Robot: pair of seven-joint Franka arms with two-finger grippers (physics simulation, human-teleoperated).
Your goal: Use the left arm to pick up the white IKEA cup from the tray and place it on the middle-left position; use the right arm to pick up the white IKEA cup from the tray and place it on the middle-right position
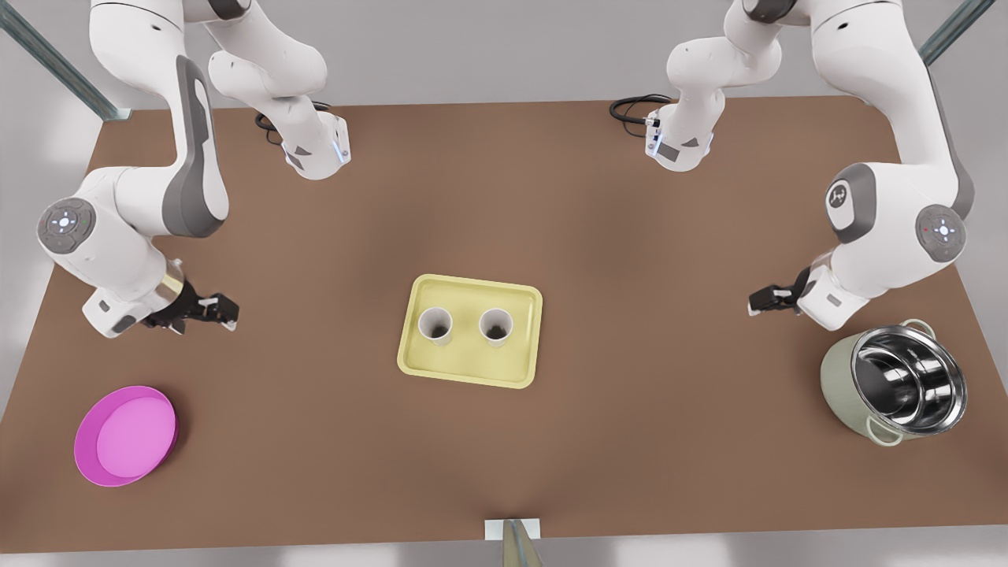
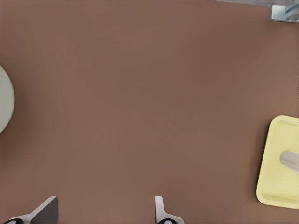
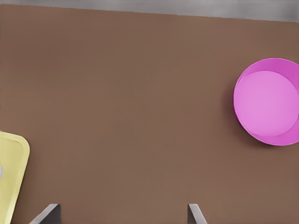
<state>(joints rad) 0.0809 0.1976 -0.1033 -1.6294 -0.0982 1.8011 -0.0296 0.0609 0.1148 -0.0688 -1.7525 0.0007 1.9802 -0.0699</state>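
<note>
- The plain brown tabletop [image 1: 551, 197] carries everything. Its middle-left and middle-right stretches on either side of the tray are bare and unmarked.
- The two white Franka arms reach in from the far edge; their upper links are cut off by the top of the front view.
- The pale yellow rectangular tray [image 1: 468, 358] with rounded corners and a low rim sits at the table's centre. In the left wrist view [image 2: 273, 186] and the right wrist view [image 3: 11, 177] it is cut off at the edge.
- The pale green pot with a shiny steel inside [image 1: 843, 378] stands near the front view's right edge. Just a sliver of it enters the left wrist view [image 2: 4, 107].
- The round magenta bowl [image 1: 126, 435] lies at the near corner on the front view's left [image 3: 268, 100].
- Two white IKEA cups stand upright side by side on the tray, apart from each other: one cup [image 1: 435, 325] and the other cup [image 1: 496, 326]. Their insides look dark from above.
- The left gripper [image 1: 762, 301] hangs over bare table beside the pot, its fingers spread apart [image 2: 103, 214].
- The right gripper [image 1: 224, 309] hangs on the front view's left, beyond the bowl, fingers likewise apart [image 3: 121, 217].
</note>
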